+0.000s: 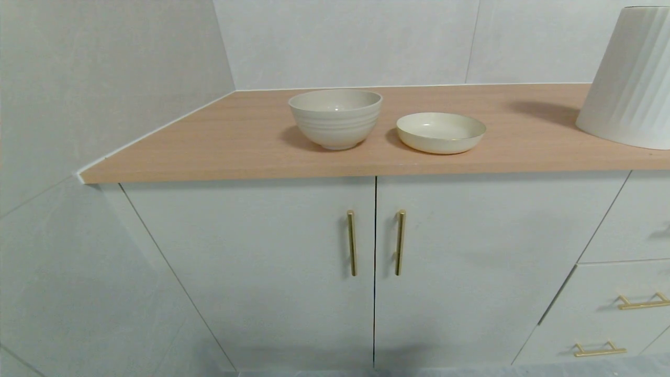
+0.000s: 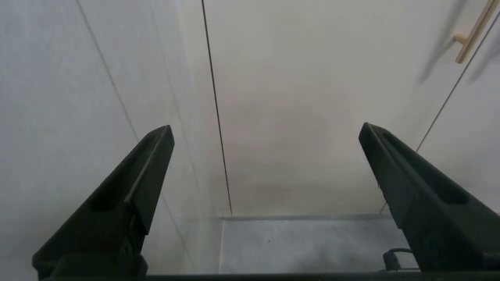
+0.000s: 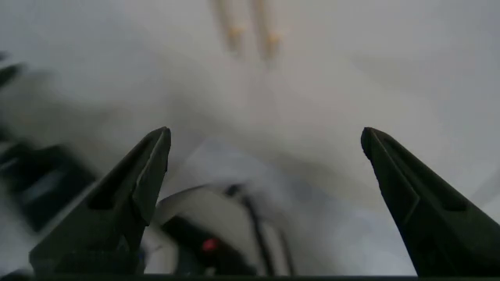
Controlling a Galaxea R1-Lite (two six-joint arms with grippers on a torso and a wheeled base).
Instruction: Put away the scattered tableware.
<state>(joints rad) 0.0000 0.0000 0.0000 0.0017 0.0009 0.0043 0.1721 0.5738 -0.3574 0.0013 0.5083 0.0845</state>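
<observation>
On the wooden countertop [image 1: 220, 141] stand a deep ribbed beige bowl [image 1: 335, 118] and, to its right, a shallow cream dish [image 1: 440, 132]; they stand apart. Below them are two shut white cabinet doors with a left gold handle [image 1: 352, 243] and a right gold handle [image 1: 400, 242]. My left gripper [image 2: 266, 136] is open and empty, low down facing the cabinet front near the floor. My right gripper [image 3: 266, 140] is open and empty too, pointing towards the cabinet front, where the two gold handles [image 3: 250, 27] show blurred.
A large white ribbed lampshade [image 1: 631, 78] stands on the counter at the right. Drawers with gold handles [image 1: 643, 302] sit lower right. A tiled wall [image 1: 78, 78] closes in the left side and the back.
</observation>
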